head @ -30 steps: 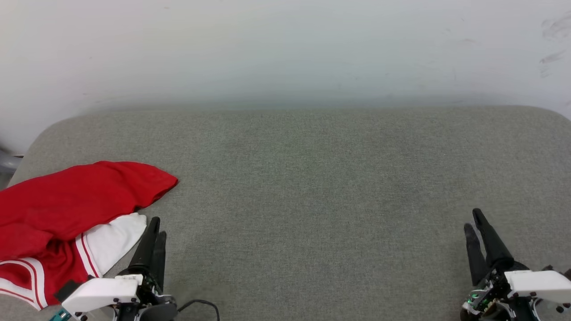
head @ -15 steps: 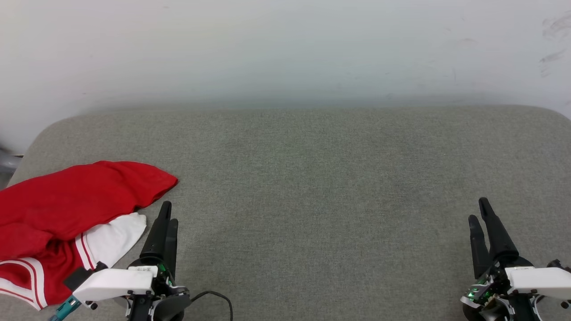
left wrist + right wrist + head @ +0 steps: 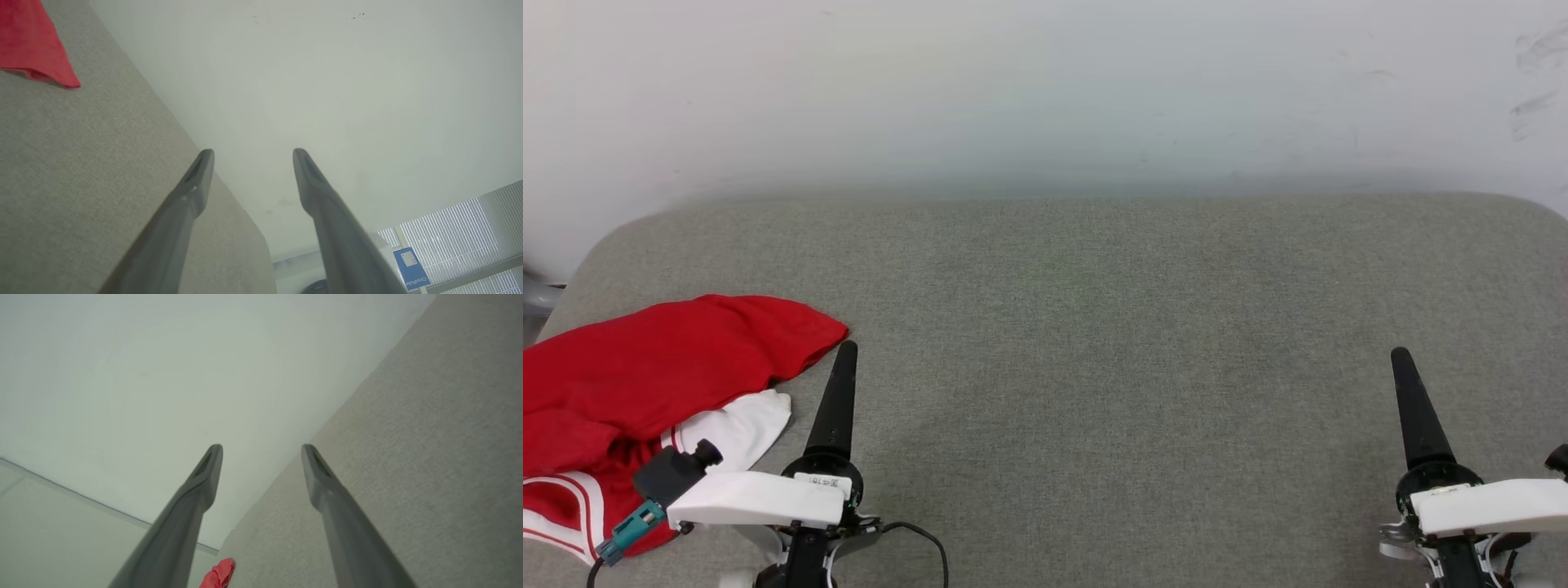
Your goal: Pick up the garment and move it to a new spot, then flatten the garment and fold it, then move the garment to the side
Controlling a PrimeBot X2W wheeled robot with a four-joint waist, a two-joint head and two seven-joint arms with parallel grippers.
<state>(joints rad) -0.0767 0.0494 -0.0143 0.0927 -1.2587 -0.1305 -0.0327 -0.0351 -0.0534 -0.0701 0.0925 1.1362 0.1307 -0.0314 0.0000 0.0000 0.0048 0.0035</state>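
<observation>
Left pincer [image 3: 846, 351] and right pincer [image 3: 1399, 357], fingers forward (edge-on from above), jaws wide apart.

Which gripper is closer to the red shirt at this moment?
Left. The left gripper sits open just beside the shirt, at its corner, not touching it; the right gripper, also open, is far across the grey cushion on the opposite side.

Not much to read here tbh; the only legible bit is on a blue sign [image 3: 410, 267] in the left wrist view, white letters that look like "OmniPick"; can't make out its smaller print; there's also a small white sticker [image 3: 822, 482] at the base of the left claw [image 3: 845, 353], dark print, too tiny to read
</observation>
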